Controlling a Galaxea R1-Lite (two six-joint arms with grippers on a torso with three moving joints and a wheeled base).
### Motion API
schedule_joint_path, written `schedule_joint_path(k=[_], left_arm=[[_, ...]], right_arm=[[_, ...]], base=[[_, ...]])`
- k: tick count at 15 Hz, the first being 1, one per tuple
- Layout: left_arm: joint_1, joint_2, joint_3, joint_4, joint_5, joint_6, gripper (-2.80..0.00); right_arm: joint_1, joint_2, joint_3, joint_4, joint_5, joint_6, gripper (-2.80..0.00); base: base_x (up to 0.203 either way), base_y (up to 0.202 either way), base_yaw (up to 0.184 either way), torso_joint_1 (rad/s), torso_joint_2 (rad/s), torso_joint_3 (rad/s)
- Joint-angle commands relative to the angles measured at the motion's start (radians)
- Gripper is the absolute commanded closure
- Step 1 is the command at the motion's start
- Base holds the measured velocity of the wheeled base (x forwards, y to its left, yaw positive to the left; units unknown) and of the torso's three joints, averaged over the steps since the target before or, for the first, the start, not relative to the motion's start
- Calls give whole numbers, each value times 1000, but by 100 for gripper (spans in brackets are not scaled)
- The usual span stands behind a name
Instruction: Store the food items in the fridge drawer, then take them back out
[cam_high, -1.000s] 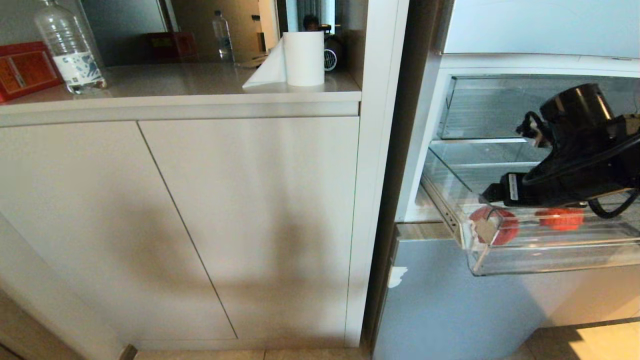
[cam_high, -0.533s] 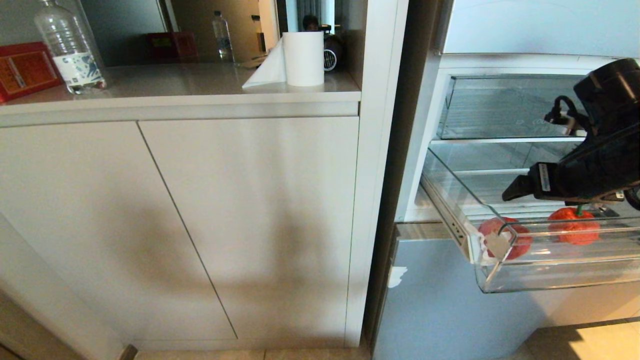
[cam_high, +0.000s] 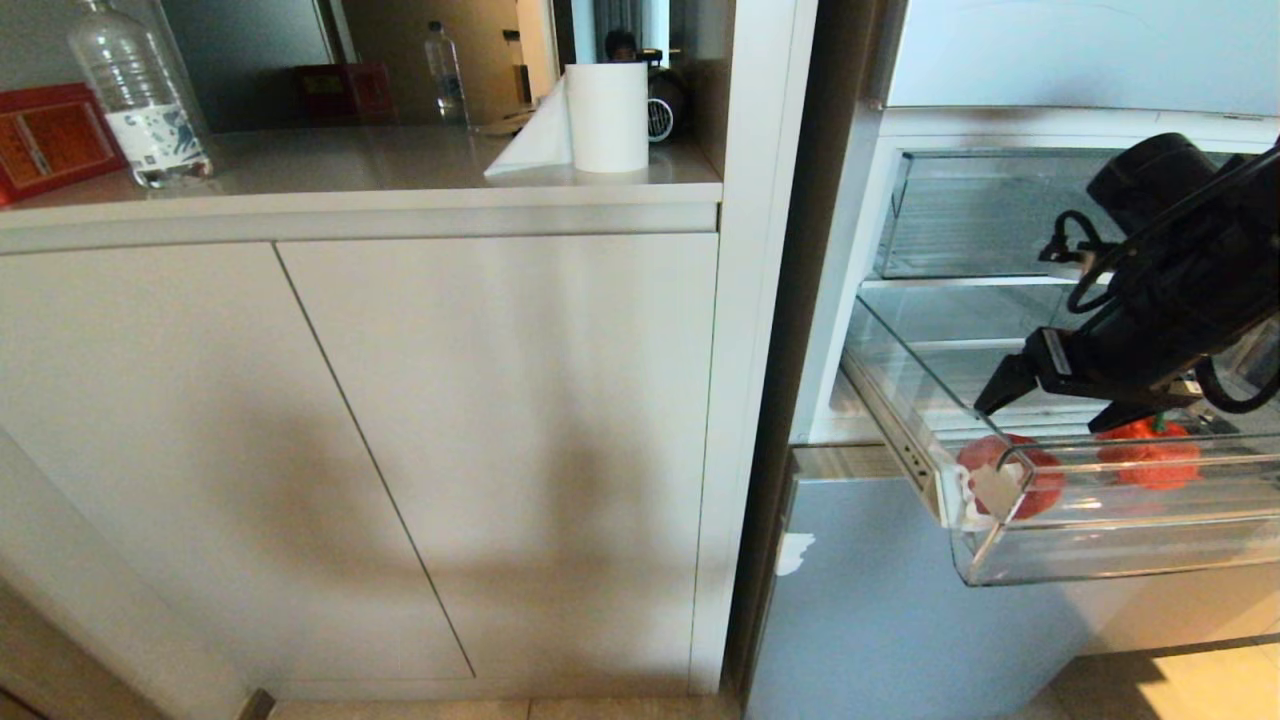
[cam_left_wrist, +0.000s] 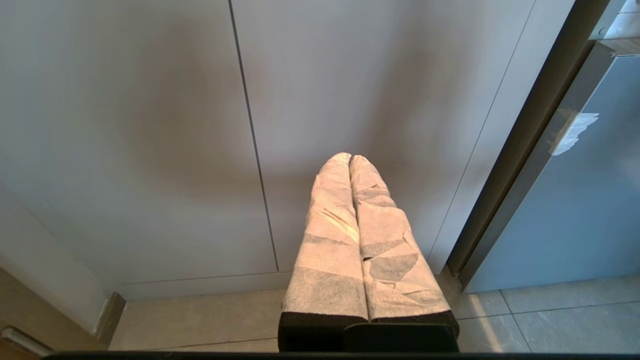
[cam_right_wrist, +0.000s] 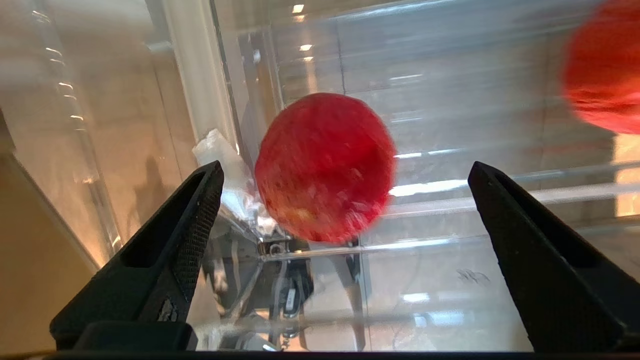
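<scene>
White cabinet doors fill the left; at right the drawer (cam_high: 1100, 540) juts out of the fridge. Two red fruits lie inside, one (cam_high: 1005, 480) at its front-left corner, another (cam_high: 1150, 455) farther right. Right gripper (cam_high: 1050, 395) hovers above, fingers spread wide. Left gripper (cam_left_wrist: 350, 160) hangs closed by the cabinet.

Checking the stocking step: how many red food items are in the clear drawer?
2: a round red fruit at the clear plastic fridge drawer's front-left corner, and an orange-red fruit further right.

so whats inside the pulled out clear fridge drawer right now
Two red items lie in the fridge drawer: a round red fruit at its left front corner and an orange-red one farther right, partly covered by the open right gripper above.
</scene>
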Motion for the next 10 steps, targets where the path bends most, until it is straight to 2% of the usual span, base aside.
schedule_joint_path(k=[1,4,10], left_arm=[[0,2,2,0,0,0,0],[0,2,2,0,0,0,0],[0,2,2,0,0,0,0]], right_arm=[[-2,73,-12,13,7,0,-280],[-3,77,-12,45,39,-10,-280],[-45,77,-18,131,40,-64,-280]], base=[[0,0,0,0,0,0],[0,0,0,0,0,0],[0,0,0,0,0,0]])
